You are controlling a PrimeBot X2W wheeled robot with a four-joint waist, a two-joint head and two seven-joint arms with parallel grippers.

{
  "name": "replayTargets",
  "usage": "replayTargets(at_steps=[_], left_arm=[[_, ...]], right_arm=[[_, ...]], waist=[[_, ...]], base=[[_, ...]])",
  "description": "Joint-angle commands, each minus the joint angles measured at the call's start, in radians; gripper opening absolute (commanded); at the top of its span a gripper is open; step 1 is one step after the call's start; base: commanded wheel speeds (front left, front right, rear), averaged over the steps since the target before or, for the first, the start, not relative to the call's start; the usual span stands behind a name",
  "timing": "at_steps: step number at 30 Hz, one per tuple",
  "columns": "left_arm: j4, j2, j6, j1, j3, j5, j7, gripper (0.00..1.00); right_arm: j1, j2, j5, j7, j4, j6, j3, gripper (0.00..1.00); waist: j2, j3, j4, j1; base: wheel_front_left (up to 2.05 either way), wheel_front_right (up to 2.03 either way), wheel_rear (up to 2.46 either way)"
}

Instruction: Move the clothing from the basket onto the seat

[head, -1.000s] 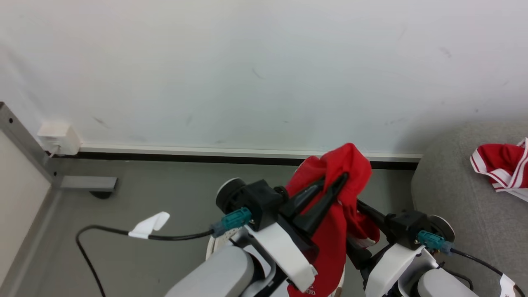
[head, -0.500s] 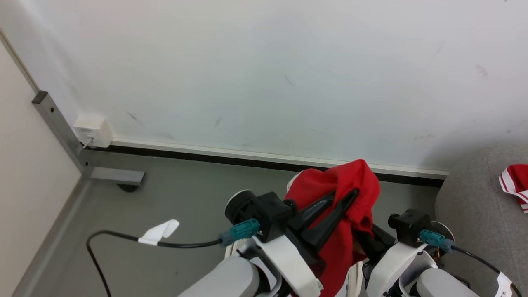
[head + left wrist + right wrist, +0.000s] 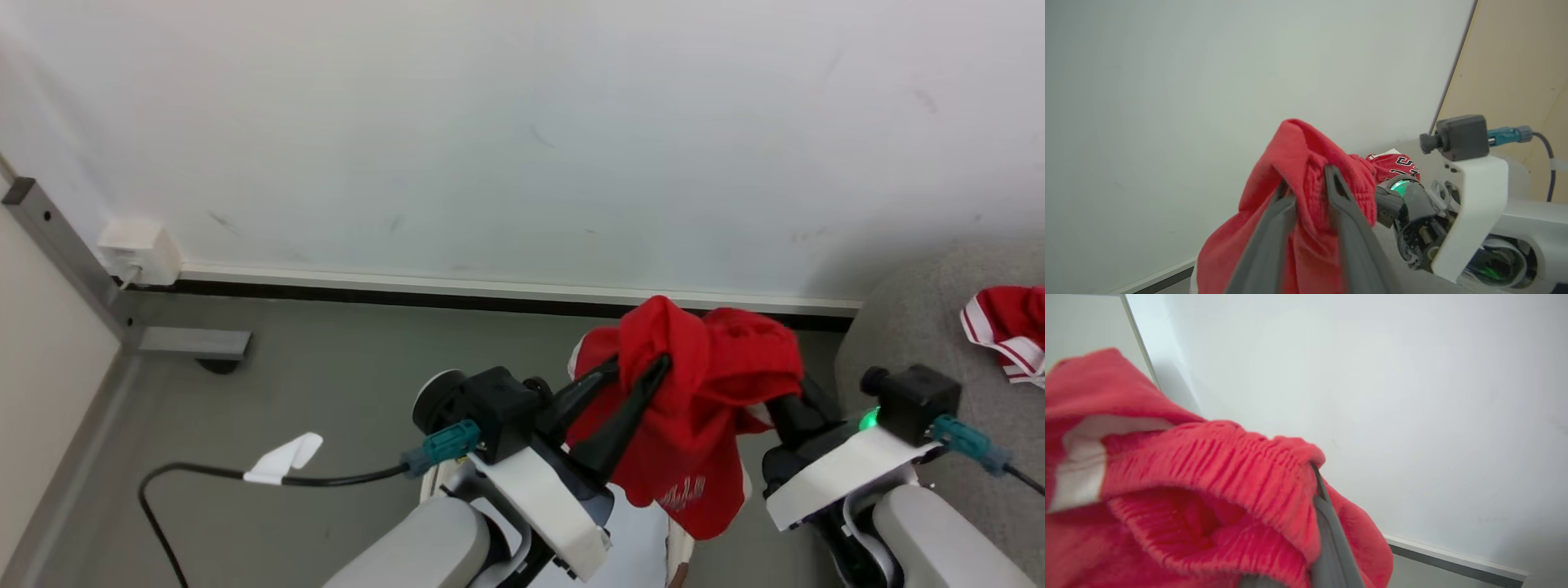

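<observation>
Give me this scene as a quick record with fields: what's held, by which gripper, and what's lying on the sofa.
held item: red garment, bunched, pale lettering on its hanging part
left gripper: opening around the garment
right gripper: shut on the garment, fingertips under the cloth
sofa: grey, at right, red-and-white jersey lying on it

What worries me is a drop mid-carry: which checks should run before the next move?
1. Left gripper on red garment: opening, cloth still between its fingers.
2. Right gripper shut on garment: ok.
3. Hanging hem free of snags: cannot tell.
4. Sofa in view at right: ok.
5. Bare sofa beside striped jersey: ok.
</observation>
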Motion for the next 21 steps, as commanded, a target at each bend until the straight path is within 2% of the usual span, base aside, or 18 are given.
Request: replayTargets(at_steps=[1, 9, 15, 21], left_arm=[[-0.001, 0.003, -0.002, 0.001, 0.001, -0.005, -0.011, 1.0], [-0.008, 0.016, -0.013, 0.009, -0.013, -0.004, -0.018, 1.0], [-0.007, 0.029, -0.018, 0.017, -0.028, 0.005, -0.013, 1.0], [0.0, 0.045, -0.02, 0.018, -0.035, 0.01, -0.022, 1.0]], right_arm=[[0.017, -0.011, 0.007, -0.008, -0.018, -0.002, -0.025, 0.0], [0.041, -0.026, -0.022, -0.017, -0.111, -0.002, -0.164, 0.0], [0.076, -0.057, -0.059, -0.017, -0.201, -0.002, -0.293, 0.0], [0.132, -0.071, -0.094, 0.028, -0.322, -0.002, -0.387, 0.0]], waist=[[-0.0001, 0.012, -0.025, -0.0001], [-0.0001, 0.026, -0.114, -0.0001], [-0.0001, 0.032, -0.209, -0.0001], [-0.0001, 0.041, -0.32, -0.0001]], base=[[0.0, 0.0, 0.0], [0.0, 0.0, 0.0], [0.0, 0.0, 0.0], [0.0, 0.0, 0.0]])
